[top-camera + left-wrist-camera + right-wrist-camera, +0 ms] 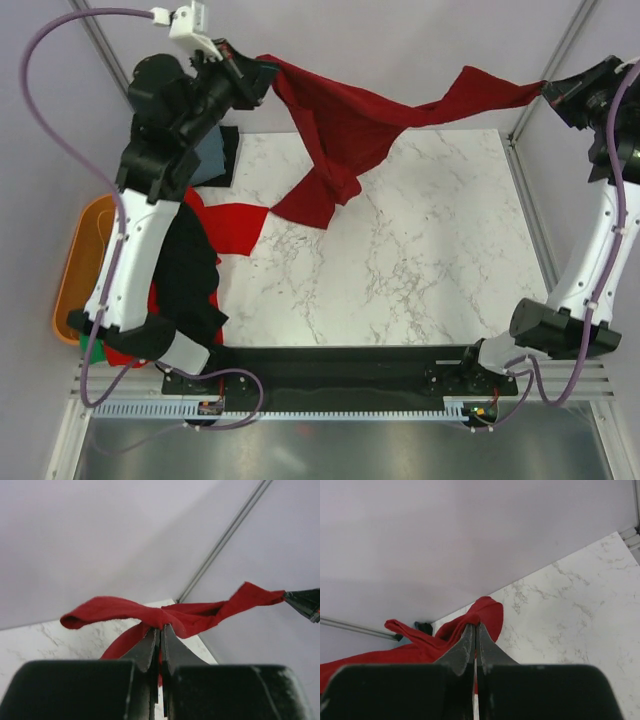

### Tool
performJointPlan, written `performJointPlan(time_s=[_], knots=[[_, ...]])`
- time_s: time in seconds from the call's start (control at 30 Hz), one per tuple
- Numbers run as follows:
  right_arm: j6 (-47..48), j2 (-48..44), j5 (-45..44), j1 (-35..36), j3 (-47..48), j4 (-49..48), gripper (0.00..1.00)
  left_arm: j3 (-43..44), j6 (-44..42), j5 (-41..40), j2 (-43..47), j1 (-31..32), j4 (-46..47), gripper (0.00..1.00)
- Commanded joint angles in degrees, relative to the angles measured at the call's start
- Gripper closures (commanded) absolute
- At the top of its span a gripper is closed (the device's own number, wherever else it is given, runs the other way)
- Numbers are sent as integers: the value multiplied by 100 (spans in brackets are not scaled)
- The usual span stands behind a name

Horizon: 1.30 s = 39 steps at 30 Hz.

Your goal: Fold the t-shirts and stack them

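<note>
A dark red t-shirt [350, 125] hangs stretched between my two grippers above the far side of the marble table [400, 270], its lower part drooping onto the marble. My left gripper [268, 72] is shut on one end of it; the pinch shows in the left wrist view [161, 627]. My right gripper [548, 92] is shut on the other end, seen in the right wrist view [475, 626]. A bright red shirt [228, 225] and a black shirt [190, 275] lie heaped at the table's left, partly under my left arm. A bit of green cloth [92, 350] peeks out below them.
An orange plastic tub [75, 265] stands off the table's left edge. A dark square pad with a blue-grey item [215, 155] sits at the back left. Metal frame posts [550, 60] rise at the back corners. Grey walls close in behind.
</note>
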<state>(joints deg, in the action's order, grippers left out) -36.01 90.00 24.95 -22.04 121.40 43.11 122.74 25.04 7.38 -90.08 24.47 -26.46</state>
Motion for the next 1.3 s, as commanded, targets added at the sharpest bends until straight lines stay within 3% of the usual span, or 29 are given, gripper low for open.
performJointPlan(time_s=[0.0, 0.07, 0.2, 0.3, 0.57, 0.8, 0.93, 1.03, 1.13, 1.27], knots=[[182, -657, 98, -81, -369, 259, 100, -658, -429, -140, 806, -39, -229, 98], [191, -1130, -261, -72, -1195, 233, 100, -1415, -447, -157, 1672, -39, 52, 98], [86, -1598, -605, -72, -2198, 355, 100, -3995, -491, -876, 3283, -47, 369, 98], [-29, -1933, -737, -72, -2893, 347, 100, -5080, -491, -1054, 4092, -56, 343, 98], [129, -2161, -886, 297, -3105, 382, 100, -5427, -482, -914, 4131, -56, 203, 98], [51, -2706, -1676, 473, -4307, 513, 100, -6366, 44, -414, 4305, -56, 378, 98], [-222, -3337, -2283, 657, -5151, 619, 100, -7157, 387, -132, 5113, -47, 168, 98], [-433, -3846, -2275, 832, -6028, 646, 100, -7843, 870, 140, 5939, -47, -113, 88], [-582, -4339, -2424, 1052, -6821, 838, 100, -8221, 1231, 334, 6686, -47, -745, 87], [-732, -4623, -2250, 1132, -7753, 508, 100, -8450, 1557, 186, 7092, -47, -1502, 98]])
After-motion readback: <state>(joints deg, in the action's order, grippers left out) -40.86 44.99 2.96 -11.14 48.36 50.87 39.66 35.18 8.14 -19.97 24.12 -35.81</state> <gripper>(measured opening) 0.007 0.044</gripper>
